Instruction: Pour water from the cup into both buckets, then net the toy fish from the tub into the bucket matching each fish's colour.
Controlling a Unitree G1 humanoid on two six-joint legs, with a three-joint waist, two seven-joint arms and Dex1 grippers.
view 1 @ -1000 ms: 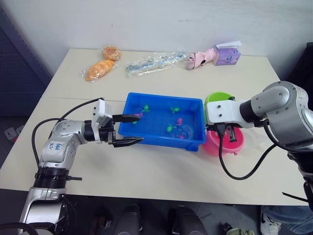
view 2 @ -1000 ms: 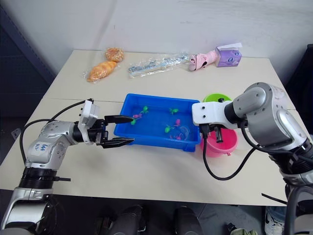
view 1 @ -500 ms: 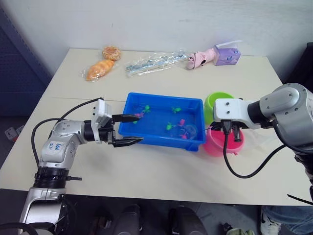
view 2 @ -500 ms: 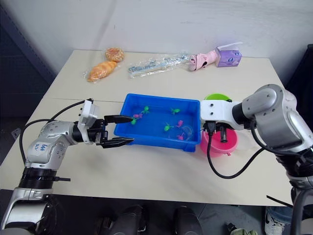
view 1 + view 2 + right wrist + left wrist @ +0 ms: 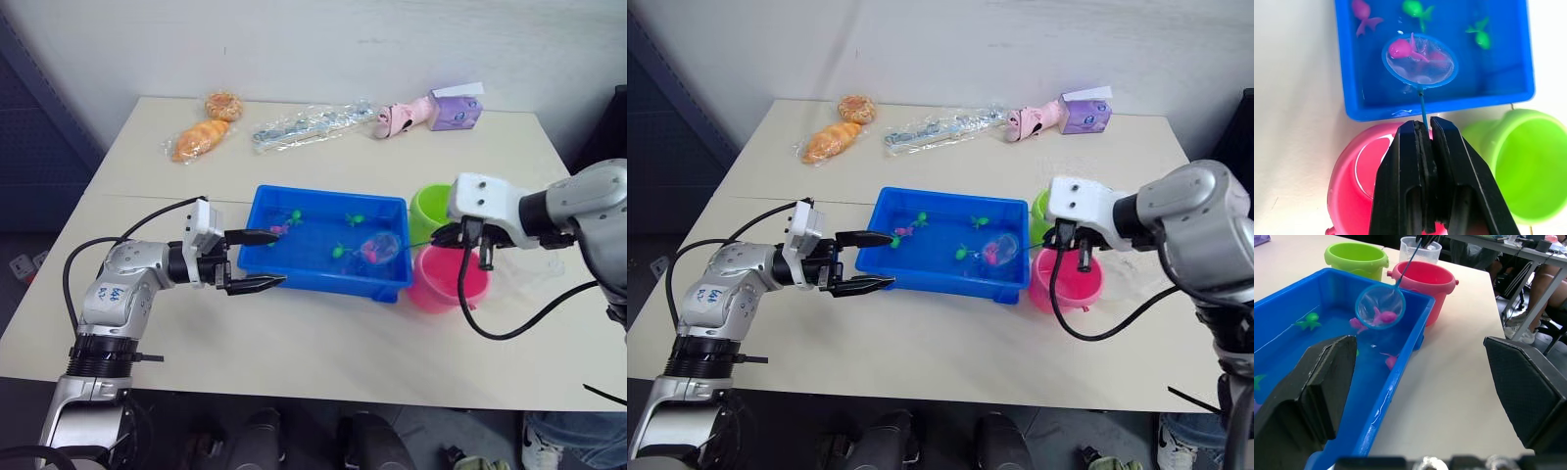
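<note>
A pale surface (image 5: pixel 323 343) carries a bright blue tub (image 5: pixel 323 279) near its middle, with water and small toy fish inside. Just beside the tub's right end stand two buckets: the lime green bucket (image 5: pixel 431 211) farther back and the pink bucket (image 5: pixel 441 284) nearer the front, the two close together. A clear cup (image 5: pixel 1420 249) sits behind the pink bucket, seen from the left wrist.

The right tool (image 5: pixel 1422 147) hangs above the pink bucket with its two black fingers (image 5: pixel 1400 171) pressed together on the thin dark handle of the net (image 5: pixel 1420 61). The net's light blue hoop is lifted above the water over the right part of the tub, and a pink fish (image 5: pixel 1400 49) lies in its mesh. Other fish are in the tub: another pink fish (image 5: pixel 1364 22) near one corner, a green fish (image 5: pixel 1418 10) and a second green fish (image 5: pixel 1480 36) farther along; more lie toward the tub's left end.

The left tool (image 5: pixel 257 259) is held level at the tub's left end, its fingers spread apart and holding nothing; the upper finger (image 5: pixel 250 235) reaches over the tub's rim while the lower one lies just outside the front wall.

At the far edge of the surface lie two wrapped pastries (image 5: pixel 201 132), a clear plastic packet (image 5: pixel 309 122), a pink soft toy (image 5: pixel 402 116) and a small purple box (image 5: pixel 453 110).
</note>
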